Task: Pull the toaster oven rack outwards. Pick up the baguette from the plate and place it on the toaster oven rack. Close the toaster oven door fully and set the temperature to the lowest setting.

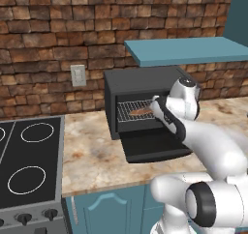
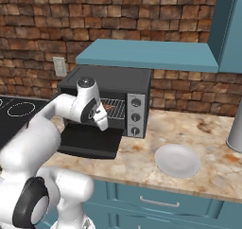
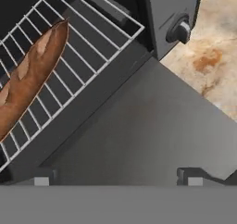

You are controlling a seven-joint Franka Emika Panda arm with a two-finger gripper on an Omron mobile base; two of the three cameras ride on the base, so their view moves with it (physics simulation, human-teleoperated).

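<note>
My gripper (image 3: 118,176) is the closest thing to me, and its two small dark tips sit far apart at the bottom of the hand view, spread wide with nothing between them. Right under and in front of the tips is the door (image 3: 148,130), a big flat dark grey panel lying open and almost level, like a little shelf sticking out toward me. I think closing it is my next job, so the thing that matters most is this: the door is below my gripper, and its free front edge is the side nearest to me, while its hinge is on the far side by the oven. The door's long side runs left to right across the front of the toaster oven (image 2: 111,83). To swing it shut I would need to get under or behind that near edge and push it up and away. Past the door is the rack (image 3: 88,47), and the baguette (image 3: 32,77) lies on it, long and slanted across the thin bars. In the left base view the baguette (image 1: 140,111) is inside the oven mouth. Off to the side is a knob (image 3: 181,31) on the silver panel. The plate (image 2: 178,160) sits bare on the counter (image 2: 212,128), well apart from the oven.
</note>
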